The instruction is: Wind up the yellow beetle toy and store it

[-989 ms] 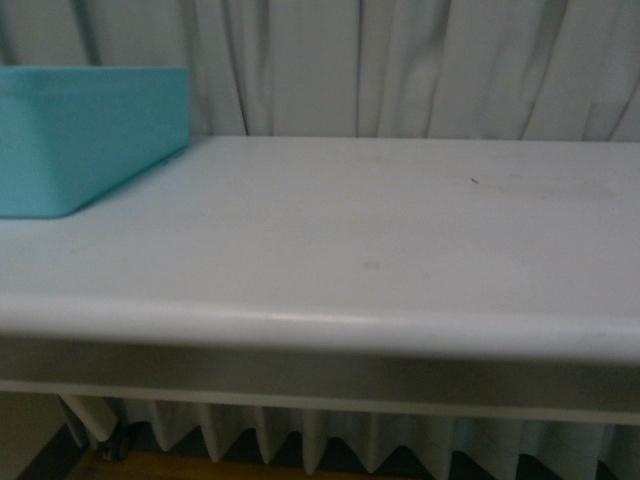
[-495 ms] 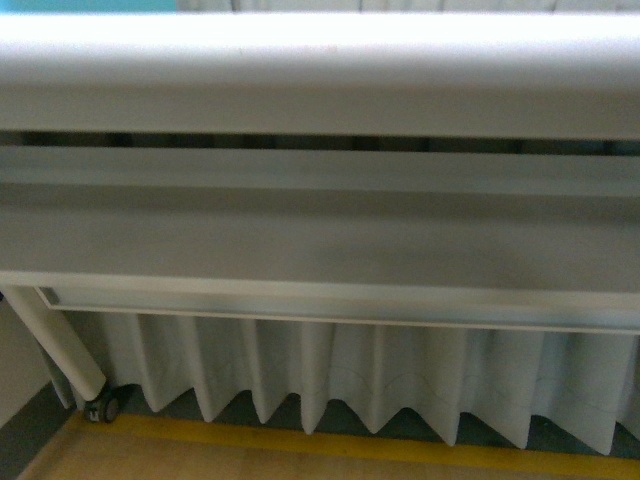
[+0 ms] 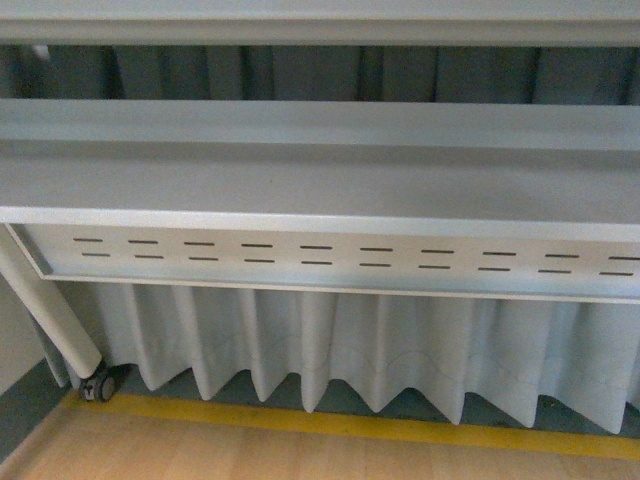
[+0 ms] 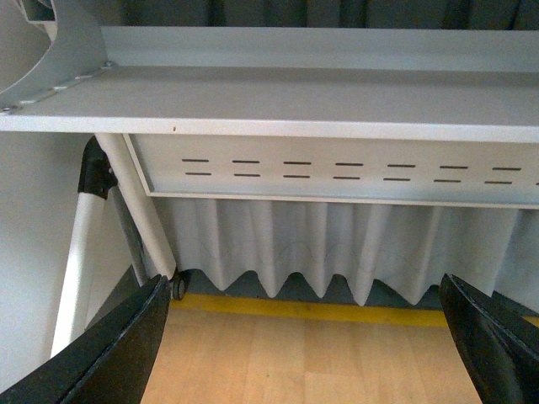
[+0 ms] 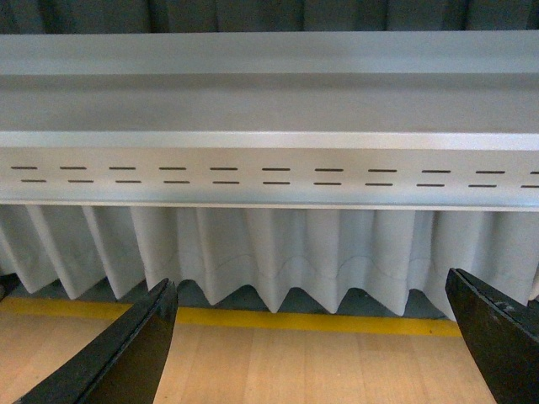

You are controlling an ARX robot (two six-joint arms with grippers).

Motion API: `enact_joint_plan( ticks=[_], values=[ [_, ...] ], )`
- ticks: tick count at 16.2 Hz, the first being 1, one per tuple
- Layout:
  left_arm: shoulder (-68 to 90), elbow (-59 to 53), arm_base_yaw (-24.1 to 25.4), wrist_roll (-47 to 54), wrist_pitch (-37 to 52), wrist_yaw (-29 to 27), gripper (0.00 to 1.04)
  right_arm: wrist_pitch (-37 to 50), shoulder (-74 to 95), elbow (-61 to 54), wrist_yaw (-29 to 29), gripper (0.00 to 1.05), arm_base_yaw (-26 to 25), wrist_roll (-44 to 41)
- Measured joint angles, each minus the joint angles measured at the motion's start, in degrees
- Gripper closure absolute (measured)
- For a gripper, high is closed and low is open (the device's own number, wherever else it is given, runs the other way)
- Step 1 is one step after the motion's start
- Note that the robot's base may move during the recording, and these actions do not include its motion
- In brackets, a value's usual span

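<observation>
The yellow beetle toy is out of view in every frame. My left gripper [image 4: 307,345] is open, its two black fingers wide apart with only wooden floor between them. My right gripper [image 5: 312,349] is open too, nothing between its black fingers. Both wrist views look below the table, at its underside. Neither arm shows in the front view.
The grey table's underside rail [image 3: 320,262] with rows of slots runs across the front view. A white pleated curtain [image 3: 380,350] hangs behind it. A table leg with a caster [image 3: 98,384] stands at the left. A yellow floor stripe [image 3: 400,428] borders the wooden floor [image 3: 250,455].
The front view has dropped from the tabletop, where a teal box stood at the left, down past the table's front edge to its underside and the floor.
</observation>
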Motion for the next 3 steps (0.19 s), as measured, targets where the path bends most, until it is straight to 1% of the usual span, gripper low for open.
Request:
enact_joint_plan(
  ticks=[3],
  values=[
    [0.0,0.0,0.0,0.0,0.0,0.0,0.07,0.0,0.0,0.0,0.0,0.07,0.0,0.0]
  ],
)
